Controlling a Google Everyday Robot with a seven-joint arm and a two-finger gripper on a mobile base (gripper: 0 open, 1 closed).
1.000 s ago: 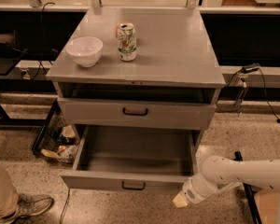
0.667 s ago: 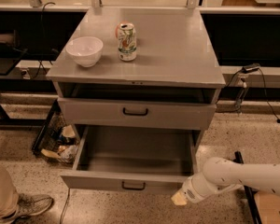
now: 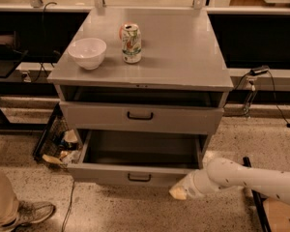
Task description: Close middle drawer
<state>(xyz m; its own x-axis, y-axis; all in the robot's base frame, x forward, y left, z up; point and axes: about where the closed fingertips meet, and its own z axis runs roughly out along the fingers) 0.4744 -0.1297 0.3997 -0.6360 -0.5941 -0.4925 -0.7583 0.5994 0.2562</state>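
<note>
The middle drawer [image 3: 106, 174] is pulled out of the grey cabinet [image 3: 183, 57]; its low flat front carries a small black bar handle [image 3: 139, 178], and its deep grey tray looks empty. My gripper [image 3: 179, 192], at the end of a white arm reaching in from the right, sits low against the right end of the drawer's front. The taller-fronted drawer [image 3: 183, 120] above stands slightly out, with a dark gap over it. The lowest drawer is hidden under the open one.
A white bowl [image 3: 87, 52] and a drink can [image 3: 131, 43] stand on the cabinet top. A person's leg and shoe [image 3: 12, 207] are at the bottom left. A wire basket of clutter [image 3: 58, 146] stands left of the cabinet. Cables run along the floor at the right.
The middle drawer has slid a little way in towards the cabinet, and my gripper has moved in and a little left with its front.
</note>
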